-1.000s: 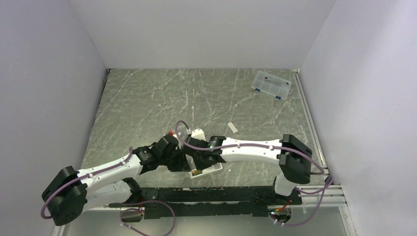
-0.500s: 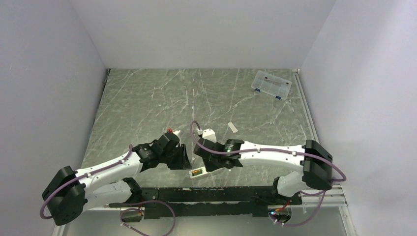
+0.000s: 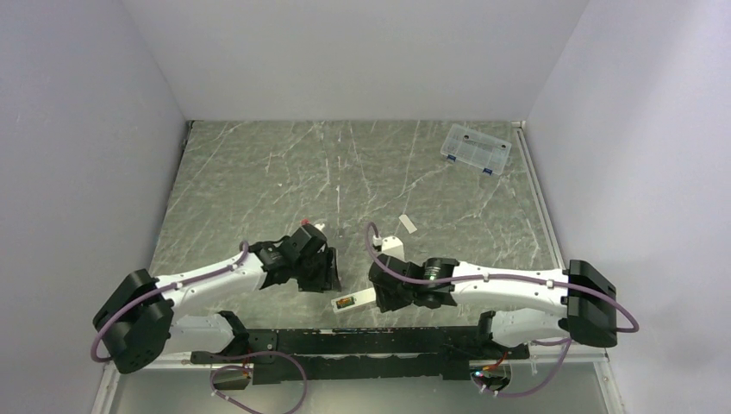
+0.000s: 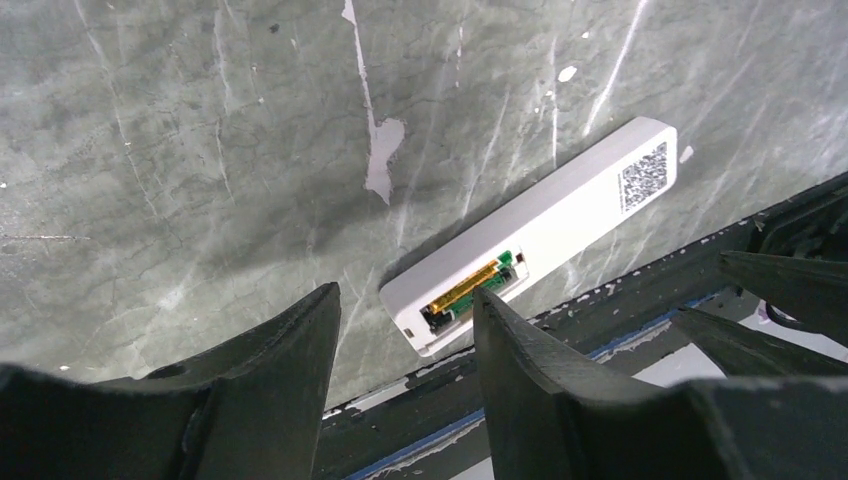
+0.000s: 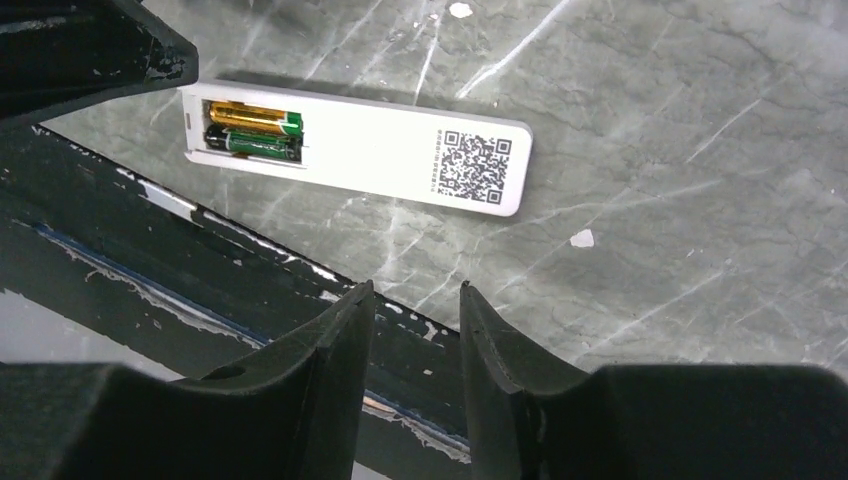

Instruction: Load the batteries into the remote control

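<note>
So the remote control (image 5: 400,150) is lying flat on the marble-look table (image 3: 259,172), back side up, right at the near edge beside the black rail (image 3: 362,341), between the two arms. The battery recess is uncovered and both batteries (image 5: 255,118) are sitting in it side by side, gold one touching the dark green one. There's a QR code sticker near the other end of the remote. The left gripper (image 4: 403,300) hangs close by on the remote's left, fingers apart, nothing between them. The right gripper (image 5: 415,292) is the same deal on the other side: fingers parted with a slightly narrower gap, holding nothing. A small white cover piece (image 3: 408,224) lies further back on the table, well apart from the remote, and a clear compartment box (image 3: 475,148) sits near the far right corner
</note>
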Controlling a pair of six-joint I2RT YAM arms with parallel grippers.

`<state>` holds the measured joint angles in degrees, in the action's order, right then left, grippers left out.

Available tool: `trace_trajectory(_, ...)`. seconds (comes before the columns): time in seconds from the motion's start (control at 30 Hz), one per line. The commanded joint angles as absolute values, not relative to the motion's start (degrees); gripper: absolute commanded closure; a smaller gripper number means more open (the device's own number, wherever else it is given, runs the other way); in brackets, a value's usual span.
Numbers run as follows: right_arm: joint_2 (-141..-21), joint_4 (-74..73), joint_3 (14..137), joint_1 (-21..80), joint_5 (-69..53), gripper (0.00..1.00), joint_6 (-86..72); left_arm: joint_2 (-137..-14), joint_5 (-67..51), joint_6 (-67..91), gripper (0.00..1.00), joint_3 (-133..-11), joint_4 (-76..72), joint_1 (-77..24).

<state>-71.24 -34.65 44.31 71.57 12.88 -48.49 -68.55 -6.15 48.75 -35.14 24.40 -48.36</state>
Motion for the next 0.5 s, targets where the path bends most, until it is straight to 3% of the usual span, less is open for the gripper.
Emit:
trace_trajectory(0.0, -68.1, -30.7, 41.5, 71.1, 12.6, 0.6, -51.1, -71.2, -5.4, 46.9, 0.42, -37.9, 23.8, -48.6)
trace_trajectory(0.27, -67.2, -27.0, 38.0, 68.4, 10.2, 0.62, -51.6, -76.0, -7.4, 46.7, 0.43, -38.3, 20.9, -48.6)
trace_trajectory(0.47, -69.9, -23.8, 36.2, 67.7, 8.4, 0.7, -51.9, -77.4, -8.9, 46.9, 0.54, -37.3, 18.9, -48.5)
